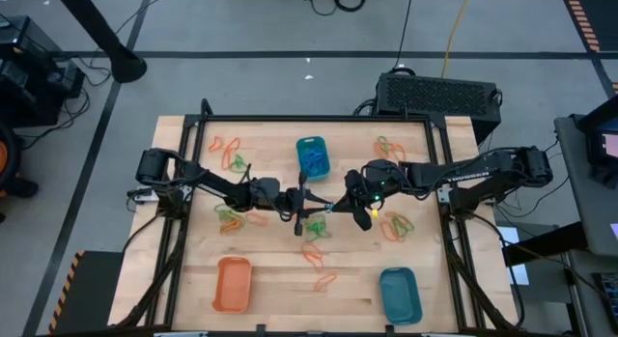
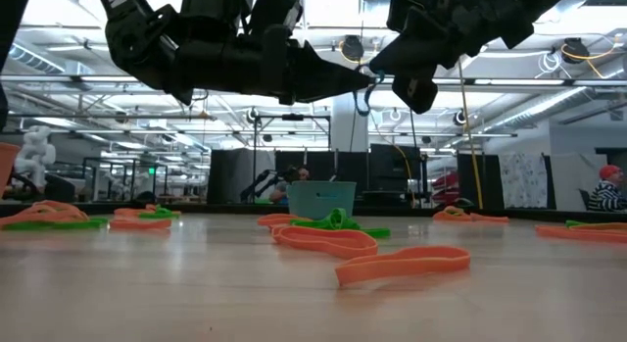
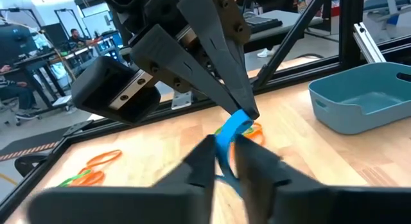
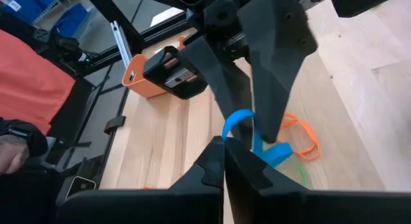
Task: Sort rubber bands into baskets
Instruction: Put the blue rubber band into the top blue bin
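Two arms: left gripper (image 1: 307, 208) and right gripper (image 1: 333, 208) meet tip to tip above the middle of the surface (image 1: 280, 279), lifted clear of it.
Shared band: one blue rubber band (image 3: 232, 129) hangs between them. The right jaws are closed on its upper end; the left jaws pinch it lower down, narrowed nearly shut around the strip.
Key relation: the band's long axis runs mostly downward, across the line from one gripper to the other, so each arm is equally near; it looks like a handover, and whichever lets go decides who carries it.
Likely target: a teal basket (image 1: 312, 156) stands just beyond the grippers at the far edge, holding blue bands; a second teal basket (image 1: 400, 294) sits at the near right corner, the orange basket (image 1: 233, 283) at the near left.
Loose bands: orange rubber bands (image 2: 402, 264) lie nearest on the wood, a green rubber band (image 2: 338, 222) behind them, more clusters toward both far corners.
Room: a black box with cables (image 1: 436, 94) stands behind the surface; a person (image 2: 609, 190) sits far off at the right.
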You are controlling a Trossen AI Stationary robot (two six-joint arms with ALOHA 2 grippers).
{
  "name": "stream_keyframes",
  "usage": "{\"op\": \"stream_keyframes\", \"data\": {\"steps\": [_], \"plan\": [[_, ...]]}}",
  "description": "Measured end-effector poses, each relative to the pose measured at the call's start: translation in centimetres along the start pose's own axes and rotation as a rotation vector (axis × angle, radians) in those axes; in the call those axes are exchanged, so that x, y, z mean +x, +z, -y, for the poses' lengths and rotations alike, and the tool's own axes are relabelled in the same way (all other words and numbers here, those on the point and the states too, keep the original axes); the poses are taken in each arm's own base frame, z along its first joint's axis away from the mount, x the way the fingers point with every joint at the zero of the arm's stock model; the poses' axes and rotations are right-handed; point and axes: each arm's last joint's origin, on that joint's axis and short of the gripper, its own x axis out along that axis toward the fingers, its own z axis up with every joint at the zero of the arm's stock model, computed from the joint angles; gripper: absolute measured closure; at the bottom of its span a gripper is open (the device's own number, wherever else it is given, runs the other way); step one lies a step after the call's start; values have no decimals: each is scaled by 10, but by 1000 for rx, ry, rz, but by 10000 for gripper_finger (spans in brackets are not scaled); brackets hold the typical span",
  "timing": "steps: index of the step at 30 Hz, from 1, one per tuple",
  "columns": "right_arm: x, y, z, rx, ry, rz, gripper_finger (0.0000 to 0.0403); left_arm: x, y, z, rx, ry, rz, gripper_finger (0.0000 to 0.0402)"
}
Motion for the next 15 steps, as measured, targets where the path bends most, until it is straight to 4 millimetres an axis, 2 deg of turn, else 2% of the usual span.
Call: {"op": "stream_keyframes", "data": {"steps": [2, 3, 8, 15], "plan": [[0, 1, 0, -3, -10, 11, 401, 0, 0, 0, 0, 3, -1, 384], [0, 1, 0, -8, -18, 16, 398, 0, 0, 0, 0, 3, -1, 391], [0, 1, 1, -61, -27, 19, 359, 0, 0, -1, -6, 25, -7, 396], [-8, 5, 4, -179, -44, 24, 270, -2, 4, -4, -34, 107, -25, 398]]}}
